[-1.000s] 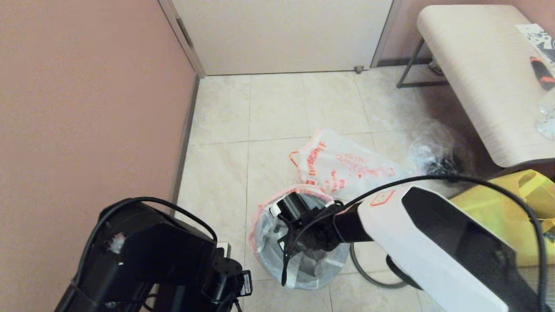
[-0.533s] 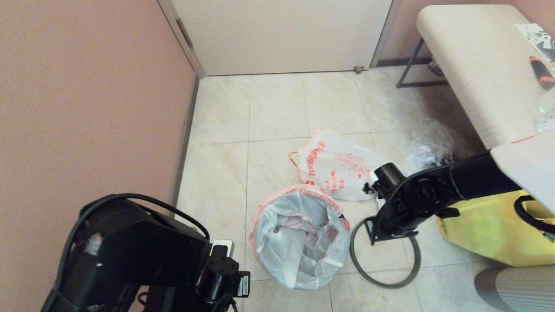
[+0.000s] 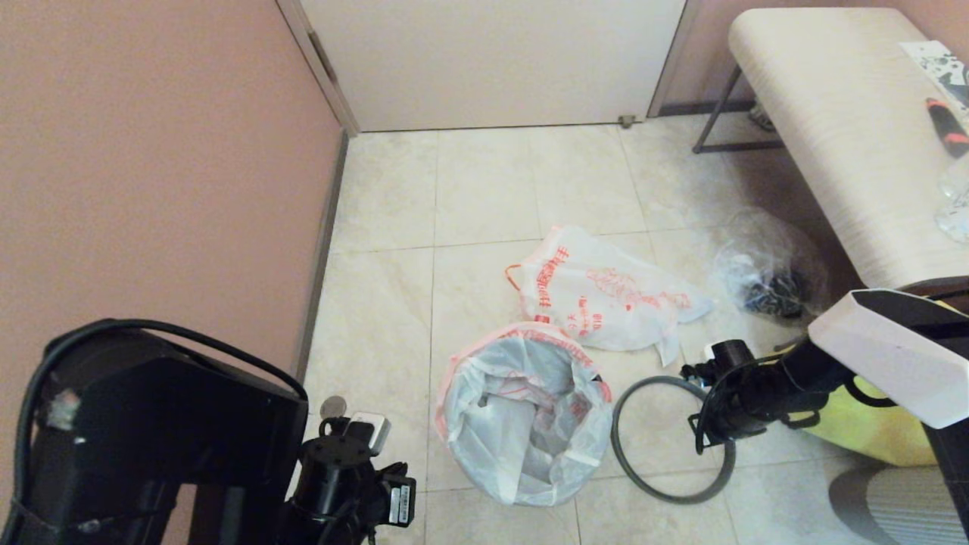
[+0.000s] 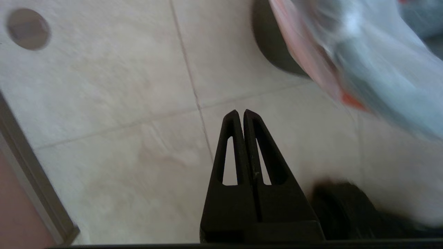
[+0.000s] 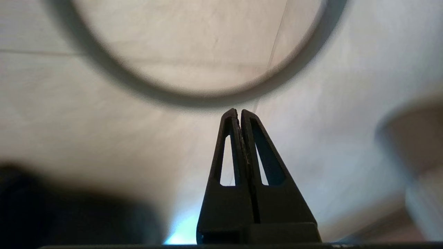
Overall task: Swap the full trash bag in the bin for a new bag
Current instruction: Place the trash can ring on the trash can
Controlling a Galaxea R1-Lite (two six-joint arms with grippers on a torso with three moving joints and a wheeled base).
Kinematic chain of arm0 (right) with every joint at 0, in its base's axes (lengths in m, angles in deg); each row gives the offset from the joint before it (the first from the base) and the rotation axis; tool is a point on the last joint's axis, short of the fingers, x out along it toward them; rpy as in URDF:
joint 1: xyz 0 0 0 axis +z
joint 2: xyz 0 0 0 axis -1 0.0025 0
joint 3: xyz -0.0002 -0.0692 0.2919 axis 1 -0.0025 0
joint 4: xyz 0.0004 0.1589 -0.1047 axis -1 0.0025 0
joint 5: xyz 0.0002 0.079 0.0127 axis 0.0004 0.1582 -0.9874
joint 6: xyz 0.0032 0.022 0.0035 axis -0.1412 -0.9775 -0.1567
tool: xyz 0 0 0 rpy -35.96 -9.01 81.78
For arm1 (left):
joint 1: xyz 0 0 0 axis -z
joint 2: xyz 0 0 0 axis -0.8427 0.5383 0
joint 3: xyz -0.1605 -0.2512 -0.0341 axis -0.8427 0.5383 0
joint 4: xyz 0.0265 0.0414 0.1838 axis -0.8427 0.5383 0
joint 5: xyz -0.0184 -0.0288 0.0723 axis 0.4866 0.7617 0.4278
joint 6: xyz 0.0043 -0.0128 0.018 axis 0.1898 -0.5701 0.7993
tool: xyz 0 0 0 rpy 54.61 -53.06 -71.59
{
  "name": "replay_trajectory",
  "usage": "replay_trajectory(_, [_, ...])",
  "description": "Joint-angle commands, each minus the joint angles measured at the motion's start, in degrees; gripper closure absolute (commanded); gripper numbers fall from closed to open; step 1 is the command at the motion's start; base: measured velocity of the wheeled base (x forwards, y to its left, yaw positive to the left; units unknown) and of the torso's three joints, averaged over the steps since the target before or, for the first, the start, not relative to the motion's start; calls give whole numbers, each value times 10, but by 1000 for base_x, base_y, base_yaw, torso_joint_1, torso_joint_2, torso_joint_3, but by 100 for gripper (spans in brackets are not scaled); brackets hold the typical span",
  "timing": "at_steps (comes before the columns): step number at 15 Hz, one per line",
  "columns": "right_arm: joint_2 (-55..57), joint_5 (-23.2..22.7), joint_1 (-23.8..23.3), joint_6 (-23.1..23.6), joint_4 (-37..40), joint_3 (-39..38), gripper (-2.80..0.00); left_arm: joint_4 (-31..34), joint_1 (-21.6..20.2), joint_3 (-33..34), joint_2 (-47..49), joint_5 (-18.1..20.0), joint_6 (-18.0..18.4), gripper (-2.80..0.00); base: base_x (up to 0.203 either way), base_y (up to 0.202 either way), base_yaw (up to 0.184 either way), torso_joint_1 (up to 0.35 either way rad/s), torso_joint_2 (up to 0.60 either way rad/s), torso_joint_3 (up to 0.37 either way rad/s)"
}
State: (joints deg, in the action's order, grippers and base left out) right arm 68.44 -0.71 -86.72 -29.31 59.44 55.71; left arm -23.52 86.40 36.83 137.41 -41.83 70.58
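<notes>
Both tools are pressed together, empty: right tool [image 5: 238, 112] over the grey hoop [image 3: 666, 492], left tool [image 4: 240, 113] beside the bin [image 4: 273, 52] lined with the new bag [image 3: 522, 424]; full trash bag [image 3: 606, 295] on floor

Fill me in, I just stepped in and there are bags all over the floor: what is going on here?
A robot is changing a bin liner. The new bag already lines the bin, and the full trash bag lies on the floor behind it. The grey hoop lies on the floor beside the bin, not yet fitted. The right gripper hangs over the hoop's edge, fingers shut and empty. The left gripper, also shut, is held higher by the wall.
</notes>
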Motion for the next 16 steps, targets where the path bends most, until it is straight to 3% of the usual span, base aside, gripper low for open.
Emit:
replay_trajectory(1, [89, 2, -27, 36, -51, 12, 0, -5, -4, 27, -23, 18, 0, 0, 0, 0, 0, 0, 0, 0])
replay_trajectory(3, [119, 9, -45, 59, -70, 36, 0, -5, -3, 72, -58, 54, -1, 0, 0, 0, 0, 0, 0, 0])
replay_trajectory(5, [137, 16, -49, 78, -74, 59, 0, -5, 9, 83, -67, 46, -18, 0, 0, 0, 0, 0, 0, 0])
replay_trajectory(6, [149, 18, -50, 81, -75, 82, -280, -5, 10, 83, -66, 45, -20, 0, 0, 0, 0, 0, 0, 0])
replay_trajectory(16, [198, 22, -81, 94, -93, 205, -280, -5, 11, 83, -57, 44, -22, 0, 0, 0, 0, 0, 0, 0])
